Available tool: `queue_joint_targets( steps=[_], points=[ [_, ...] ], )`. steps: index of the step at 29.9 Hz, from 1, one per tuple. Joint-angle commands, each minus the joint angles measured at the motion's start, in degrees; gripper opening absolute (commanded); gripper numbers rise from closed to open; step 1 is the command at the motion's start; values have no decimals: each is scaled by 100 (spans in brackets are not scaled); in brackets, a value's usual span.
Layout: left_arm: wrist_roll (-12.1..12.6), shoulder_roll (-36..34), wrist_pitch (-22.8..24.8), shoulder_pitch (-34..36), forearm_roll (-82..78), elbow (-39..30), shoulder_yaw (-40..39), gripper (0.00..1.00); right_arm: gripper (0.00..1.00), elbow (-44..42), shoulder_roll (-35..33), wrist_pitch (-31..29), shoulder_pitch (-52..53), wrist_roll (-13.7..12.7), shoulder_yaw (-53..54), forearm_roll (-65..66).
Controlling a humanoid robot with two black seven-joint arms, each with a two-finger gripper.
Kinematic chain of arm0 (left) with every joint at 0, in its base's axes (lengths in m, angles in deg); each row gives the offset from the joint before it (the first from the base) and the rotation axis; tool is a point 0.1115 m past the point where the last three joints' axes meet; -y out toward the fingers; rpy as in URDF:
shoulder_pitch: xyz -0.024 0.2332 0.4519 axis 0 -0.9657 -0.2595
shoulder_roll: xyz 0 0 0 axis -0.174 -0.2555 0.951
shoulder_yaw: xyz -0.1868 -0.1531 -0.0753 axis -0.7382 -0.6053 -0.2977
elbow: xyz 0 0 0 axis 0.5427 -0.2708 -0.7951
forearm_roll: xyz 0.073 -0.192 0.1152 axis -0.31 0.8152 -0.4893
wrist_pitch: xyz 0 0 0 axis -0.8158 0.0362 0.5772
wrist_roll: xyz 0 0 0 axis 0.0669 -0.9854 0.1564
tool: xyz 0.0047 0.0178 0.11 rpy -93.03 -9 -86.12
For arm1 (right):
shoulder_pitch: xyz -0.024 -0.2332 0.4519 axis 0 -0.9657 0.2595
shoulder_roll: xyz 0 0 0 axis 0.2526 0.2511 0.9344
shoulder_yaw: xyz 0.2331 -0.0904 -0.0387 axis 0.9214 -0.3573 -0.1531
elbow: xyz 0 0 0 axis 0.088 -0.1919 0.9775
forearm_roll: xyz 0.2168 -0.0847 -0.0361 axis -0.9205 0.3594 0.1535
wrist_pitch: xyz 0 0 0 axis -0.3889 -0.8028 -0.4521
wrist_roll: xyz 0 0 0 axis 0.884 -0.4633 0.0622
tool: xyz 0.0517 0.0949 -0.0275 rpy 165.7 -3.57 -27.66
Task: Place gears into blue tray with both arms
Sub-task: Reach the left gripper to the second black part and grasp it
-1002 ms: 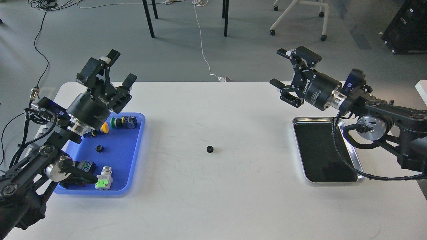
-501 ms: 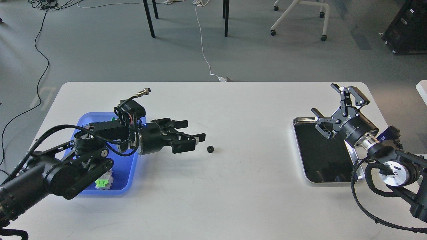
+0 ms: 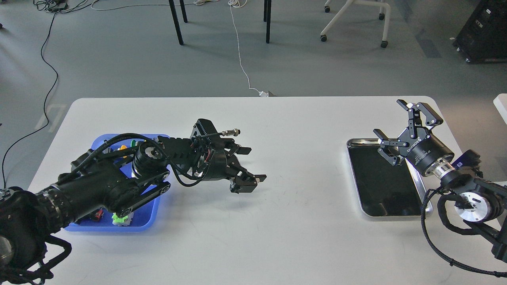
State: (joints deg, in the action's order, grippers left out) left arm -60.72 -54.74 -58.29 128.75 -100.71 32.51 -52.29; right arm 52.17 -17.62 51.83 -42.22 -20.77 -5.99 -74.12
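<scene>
My left gripper (image 3: 256, 164) reaches out over the middle of the white table (image 3: 277, 221), low and open, its fingers spread one behind the other. No gear shows in this view; the spot where one lay is under that gripper. The blue tray (image 3: 148, 215) sits at the left, mostly covered by my left arm. My right gripper (image 3: 392, 118) hangs open and empty over the far right corner of the steel tray.
A shiny steel tray (image 3: 414, 215) with a dark inside lies at the right. In the blue tray, coloured push-button switches (image 3: 119, 217) peek out beside my arm. Chair and table legs stand on the floor beyond the far edge.
My left arm swung from above the blue tray down and rightward to the table's middle, covering the loose gear. My right gripper dropped and pulled back to the steel tray's far corner.
</scene>
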Motion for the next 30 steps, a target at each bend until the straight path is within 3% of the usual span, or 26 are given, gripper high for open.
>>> queue_joint_targets(
  steps=[1,7,17,23,25,30],
  points=[
    [0,56,-5,-16,1,91,128,89,97,0,-11,1,-1,0,-1,-8],
    [0,170,-5,-16,1,390,146,80,97,0,-20,1,-1,0,-1,1],
    [0,249,-5,-52,1,566,234,75,97,0,-20,1,-1,0,-1,1],
    [0,276,-5,-78,1,680,234,61,97,0,-20,1,-1,0,-1,1],
    [0,258,-5,-78,1,698,243,51,97,0,-20,1,-10,0,-1,1],
    [0,241,-5,-95,1,698,278,49,97,0,-20,1,-28,0,-1,1]
  ],
)
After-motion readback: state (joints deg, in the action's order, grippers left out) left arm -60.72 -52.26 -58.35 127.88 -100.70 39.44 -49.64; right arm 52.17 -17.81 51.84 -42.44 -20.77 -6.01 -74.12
